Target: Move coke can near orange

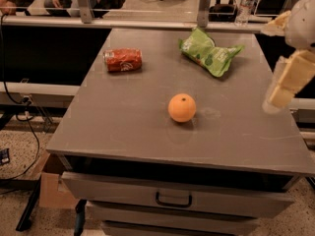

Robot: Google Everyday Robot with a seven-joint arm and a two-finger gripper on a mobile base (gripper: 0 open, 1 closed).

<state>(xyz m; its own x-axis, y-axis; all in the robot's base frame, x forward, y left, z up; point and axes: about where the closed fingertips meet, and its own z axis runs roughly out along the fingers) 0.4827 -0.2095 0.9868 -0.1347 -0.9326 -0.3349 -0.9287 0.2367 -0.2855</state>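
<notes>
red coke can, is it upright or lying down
Lying on its side: the small red metal soda can rests lengthwise on the grey table. The hand hovers at the table's right edge.

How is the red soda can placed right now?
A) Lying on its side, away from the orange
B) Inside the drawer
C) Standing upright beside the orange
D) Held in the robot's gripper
A: the coke can lies on its side at the far left of the table, apart from the orange, while the gripper hangs over the table's right edge.
</notes>
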